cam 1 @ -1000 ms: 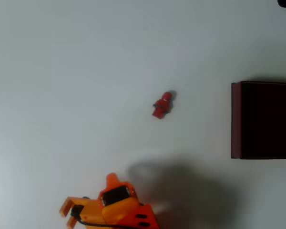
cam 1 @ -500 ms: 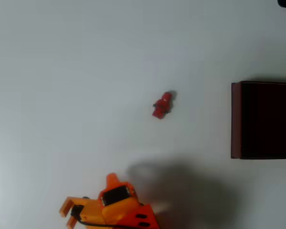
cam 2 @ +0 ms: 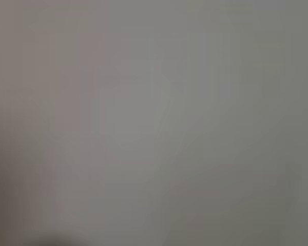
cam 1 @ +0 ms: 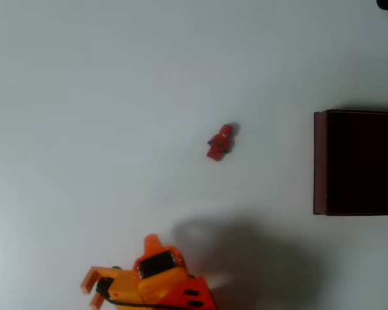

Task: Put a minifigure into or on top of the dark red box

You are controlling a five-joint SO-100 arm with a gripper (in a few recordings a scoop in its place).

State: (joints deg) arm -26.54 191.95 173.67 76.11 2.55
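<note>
While nothing is grasped yet, the step in hand looks like the approach; in the overhead view the orange pincer (cam 1: 94, 284) sits low at the frame bottom, holding nothing, how wide it stands I cannot tell. Up and right of it, well apart, the minifigure (cam 1: 220, 142) lies on the white table (cam 1: 84, 97); next move calls for reaching over and closing on it. Further right of the pincer, the dark red box (cam 1: 319, 161) stands open, interior dark, nothing visible inside.

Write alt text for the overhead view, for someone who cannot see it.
A tiny red minifigure lies alone mid-table on a white table. A dark red box sits at the right edge, and the orange gripper waits at the bottom edge, well apart from both.
</note>
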